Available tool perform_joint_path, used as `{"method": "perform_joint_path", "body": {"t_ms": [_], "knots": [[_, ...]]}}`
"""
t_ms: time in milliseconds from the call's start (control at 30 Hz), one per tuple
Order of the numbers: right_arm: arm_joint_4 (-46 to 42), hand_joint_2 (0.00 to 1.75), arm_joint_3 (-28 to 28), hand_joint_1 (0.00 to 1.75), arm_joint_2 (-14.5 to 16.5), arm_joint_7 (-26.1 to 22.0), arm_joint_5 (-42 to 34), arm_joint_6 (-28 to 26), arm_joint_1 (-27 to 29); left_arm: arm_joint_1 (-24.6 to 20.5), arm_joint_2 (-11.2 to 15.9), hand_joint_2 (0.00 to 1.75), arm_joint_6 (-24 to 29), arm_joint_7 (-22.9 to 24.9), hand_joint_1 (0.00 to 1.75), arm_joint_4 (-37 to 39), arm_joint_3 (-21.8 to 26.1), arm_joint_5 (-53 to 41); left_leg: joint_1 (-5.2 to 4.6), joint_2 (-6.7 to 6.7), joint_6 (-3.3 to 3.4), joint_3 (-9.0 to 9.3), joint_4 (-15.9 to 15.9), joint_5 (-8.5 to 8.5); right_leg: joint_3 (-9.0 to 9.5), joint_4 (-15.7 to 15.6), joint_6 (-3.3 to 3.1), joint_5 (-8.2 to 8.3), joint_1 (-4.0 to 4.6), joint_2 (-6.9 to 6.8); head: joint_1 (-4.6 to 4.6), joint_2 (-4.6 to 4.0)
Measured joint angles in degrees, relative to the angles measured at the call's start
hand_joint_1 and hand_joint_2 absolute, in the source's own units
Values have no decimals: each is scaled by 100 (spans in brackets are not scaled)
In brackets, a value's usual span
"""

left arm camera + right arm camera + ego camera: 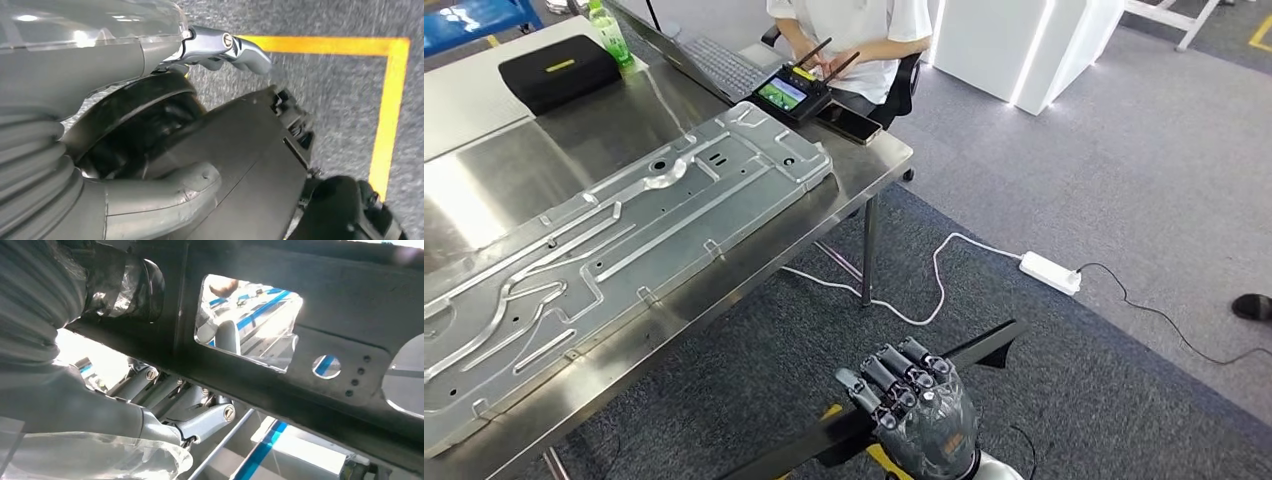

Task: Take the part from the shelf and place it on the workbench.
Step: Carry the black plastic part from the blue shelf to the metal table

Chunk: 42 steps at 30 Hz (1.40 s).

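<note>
Low in the frame, the right hand [919, 410] grips a dark flat part [984, 345] running lower left to upper right above grey carpet [1064, 180], right of the steel workbench [864, 160].

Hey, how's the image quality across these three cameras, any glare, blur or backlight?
Head view: sharp, with glare patches on the steel workbench. Left wrist view: soft and blurred up close, floor grainy. Right wrist view: the black part is a backlit silhouette, brightness blown out through its cutouts.
</note>
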Motion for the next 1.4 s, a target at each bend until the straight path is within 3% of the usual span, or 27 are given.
{"method": "perform_joint_path", "body": {"t_ms": [67,100,133,167,233,300,333,400,467,533,600,633,667,700,767,833,900,933,1000,1067,1133,1167,1233,1300,1333,1400], "knots": [[-13,175,-36,175,1,-6,11,1,52,-24,62,175,-63,-112,0,0,0,-3,14,141,-46,-344,744,-348,7,3,-29,-19,14,-163,-1,0],[-16,175,-49,175,2,-6,27,0,71,-32,88,175,-99,-157,0,0,0,7,26,164,-68,-452,989,-413,8,9,-30,-29,17,-245,-1,0],[-19,175,-57,175,2,0,53,0,81,-34,110,175,-135,-185,0,0,0,20,39,186,-86,-457,1025,-364,11,17,-24,-42,16,-320,-1,0],[-21,175,-59,175,1,18,81,0,86,-33,132,175,-184,-197,0,0,0,37,51,227,-100,-347,833,-214,17,32,-12,-57,14,-390,-1,0],[-22,175,-49,175,-3,78,125,1,87,-11,172,175,-295,-198,0,0,0,79,54,461,-104,49,62,136,26,82,26,-103,19,-508,-2,0],[-17,175,-34,175,-13,132,144,0,79,12,206,175,-394,-202,0,0,1,128,26,642,-44,271,-428,272,15,135,77,-139,46,-607,0,0],[-11,175,-26,175,-19,151,153,0,71,20,217,175,-426,-207,0,0,3,146,6,650,-6,266,-464,253,11,144,102,-143,60,-656,2,0],[8,175,-1,175,-31,196,171,0,41,31,227,175,-462,-227,0,0,13,162,12,512,75,241,-495,296,24,149,157,-155,60,-741,3,0],[29,175,45,175,-48,262,203,-1,2,29,229,175,-477,-250,0,0,26,174,35,388,153,258,-548,344,-20,327,219,-308,32,-567,3,0],[55,175,103,175,-76,375,259,-1,-26,23,231,175,-493,-273,0,0,34,192,47,272,207,259,-570,380,-276,915,257,-651,5,-264,4,0],[93,175,169,175,-116,523,310,-1,-55,30,233,175,-518,-294,0,0,36,199,41,132,228,236,-562,394,-600,1557,271,-892,1,-159,3,0],[116,175,204,175,-137,594,330,-1,-80,35,235,175,-528,-301,0,0,37,198,38,52,230,231,-554,397,-664,1663,270,-864,1,-148,3,0],[139,175,236,175,-155,657,344,-1,-111,38,235,175,-536,-306,0,0,37,198,36,-33,229,231,-543,398,-622,1549,260,-723,1,-135,4,0],[160,175,268,175,-173,718,365,-1,-144,39,234,175,-540,-309,0,0,37,197,36,-118,225,233,-532,397,-485,1245,242,-509,0,-87,4,0],[193,175,329,175,-203,853,404,-1,-206,30,229,175,-545,-307,0,0,37,195,36,-274,198,217,-499,395,-159,519,195,-184,-11,203,3,0],[218,175,381,175,-237,976,433,-1,-247,22,225,175,-544,-299,0,0,37,189,50,-404,130,167,-482,408,-26,190,171,-120,-7,399,3,0],[238,175,416,175,-267,1043,454,-1,-278,26,225,175,-543,-292,0,0,38,177,65,-528,43,124,-503,435,-12,141,144,-103,-10,294,3,0],[246,175,433,175,-279,1057,463,-1,-296,29,226,175,-539,-291,0,0,39,171,61,-501,10,105,-482,417,6,100,114,-85,-22,220,2,0],[257,175,460,175,-293,1069,473,-1,-322,18,232,175,-531,-290,0,0,42,164,37,-222,-36,-44,-151,191,39,24,44,-54,-49,44,-8,0],[271,175,476,175,-309,1098,485,-1,-326,-13,243,175,-522,-293,0,-1,45,165,36,98,-69,-368,583,-210,46,16,4,-60,-20,-146,-17,0],[287,175,486,175,-334,1179,515,-1,-325,-41,249,175,-518,-296,0,-1,46,164,47,186,-99,-564,1088,-382,48,25,1,-78,-2,-329,-16,0],[292,175,492,175,-352,1242,538,-1,-325,-44,252,175,-516,-297,0,-1,46,161,53,211,-106,-503,1023,-299,54,33,8,-90,0,-410,-16,0],[293,175,500,175,-388,1376,574,-2,-330,-20,256,175,-511,-290,0,0,46,149,61,363,-100,-102,301,60,74,66,36,-127,2,-541,-16,0],[279,175,499,175,-439,1525,591,-3,-335,13,261,175,-504,-294,0,0,46,139,31,573,-46,231,-350,269,80,114,85,-166,30,-639,-16,0],[256,175,490,175,-478,1616,597,-4,-332,26,263,175,-502,-306,0,0,47,136,14,624,-10,278,-469,279,78,129,110,-176,45,-681,-15,0],[172,175,424,175,-594,1825,610,-5,-312,40,264,175,-500,-337,0,0,48,133,2,526,70,258,-483,290,93,120,161,-177,60,-774,-15,0]]}}
